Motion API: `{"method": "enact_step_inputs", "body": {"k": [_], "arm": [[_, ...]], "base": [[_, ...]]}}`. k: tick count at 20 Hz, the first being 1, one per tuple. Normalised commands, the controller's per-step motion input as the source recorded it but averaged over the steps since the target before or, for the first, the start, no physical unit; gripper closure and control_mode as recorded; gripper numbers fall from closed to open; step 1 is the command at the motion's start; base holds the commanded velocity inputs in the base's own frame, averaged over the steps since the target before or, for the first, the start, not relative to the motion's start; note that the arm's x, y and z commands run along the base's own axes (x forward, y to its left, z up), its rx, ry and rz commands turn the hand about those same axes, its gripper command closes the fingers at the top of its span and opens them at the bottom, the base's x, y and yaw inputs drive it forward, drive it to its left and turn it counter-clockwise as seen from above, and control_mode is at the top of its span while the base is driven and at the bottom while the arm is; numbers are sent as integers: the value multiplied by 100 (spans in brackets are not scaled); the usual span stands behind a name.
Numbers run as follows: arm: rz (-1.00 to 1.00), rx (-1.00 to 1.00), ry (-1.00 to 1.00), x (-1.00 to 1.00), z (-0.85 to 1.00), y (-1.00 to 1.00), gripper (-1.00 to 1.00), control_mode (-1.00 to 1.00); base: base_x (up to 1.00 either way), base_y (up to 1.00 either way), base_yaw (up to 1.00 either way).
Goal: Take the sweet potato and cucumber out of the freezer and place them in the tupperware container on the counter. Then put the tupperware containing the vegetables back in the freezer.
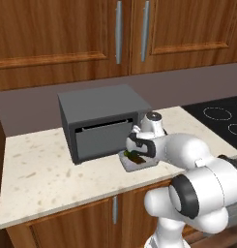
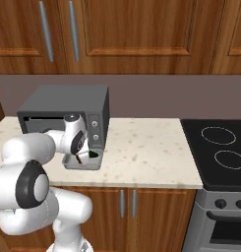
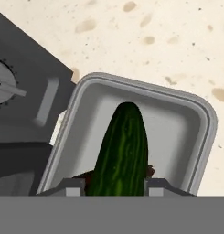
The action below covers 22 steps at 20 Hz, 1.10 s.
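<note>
The grey tupperware container (image 3: 145,87) sits on the beige counter (image 1: 42,174), right in front of the microwave. The green cucumber (image 3: 122,151) lies lengthwise in it, over the reddish-brown sweet potato (image 3: 86,176), of which only slivers show on either side. My gripper (image 3: 114,187) hangs just above the container (image 1: 139,164), its two fingertips close against the cucumber's sides, shut on it. In the right base view the gripper (image 2: 85,153) covers most of the container (image 2: 80,164), with a bit of green cucumber (image 2: 94,154) showing. The freezer is out of view.
A dark-grey microwave (image 1: 100,116) stands directly behind the container, its door edge and knob (image 3: 3,84) close to the hand. A black stovetop (image 2: 220,147) lies to the right. Wooden upper cabinets (image 1: 115,34) hang above, and bare counter stretches left and right of the container.
</note>
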Motion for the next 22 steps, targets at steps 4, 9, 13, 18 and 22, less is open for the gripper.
{"method": "enact_step_inputs", "body": {"k": [4,9,13,18,22], "arm": [[-8,1,0,-42,0,-6,-100,-100],[-6,2,0,-27,6,-13,-100,-100],[-2,3,-2,-13,56,-33,-100,-100],[9,4,-4,-12,94,-54,-100,-100],[33,1,0,0,36,-50,-100,-100]], "base": [[0,0,0],[0,0,0],[0,0,0],[0,0,0],[0,0,0]]}}
